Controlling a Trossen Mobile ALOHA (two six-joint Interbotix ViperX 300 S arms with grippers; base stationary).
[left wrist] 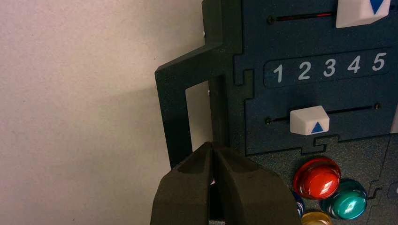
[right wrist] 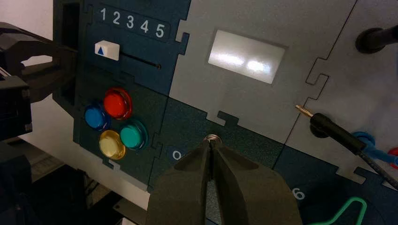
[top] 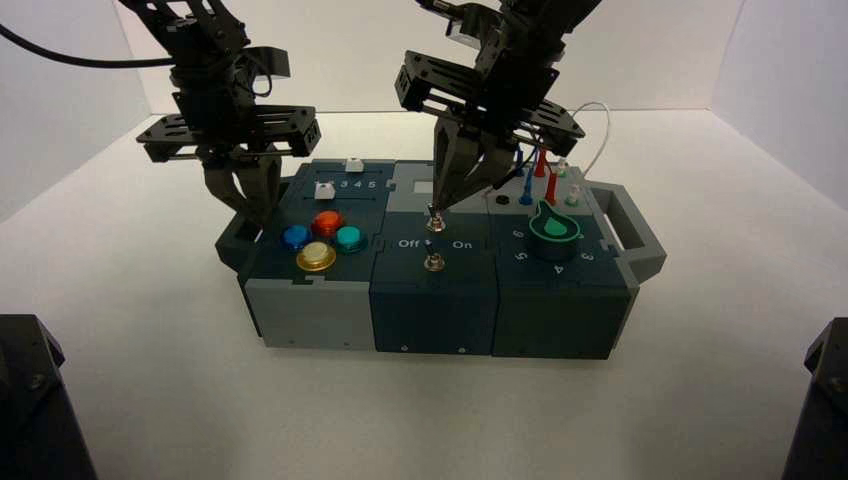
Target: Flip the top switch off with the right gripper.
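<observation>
The top switch (top: 436, 222) is a tiny silver toggle in the box's dark middle panel, between the words "Off" and "On". My right gripper (top: 441, 204) hangs right over it with its fingers shut. In the right wrist view the gripper's tips (right wrist: 211, 143) sit at the switch's silver nut (right wrist: 212, 138); the lever is hidden behind them, so I cannot tell which way it leans. My left gripper (top: 250, 208) is shut and empty, parked above the box's left handle (left wrist: 176, 112).
A second silver toggle (top: 434, 262) sits just in front of the top one. Red, blue, yellow and teal push buttons (top: 322, 240) lie to the left, white sliders (top: 324, 190) behind them. The green knob (top: 553, 228) and plugged wires (top: 540, 165) are to the right.
</observation>
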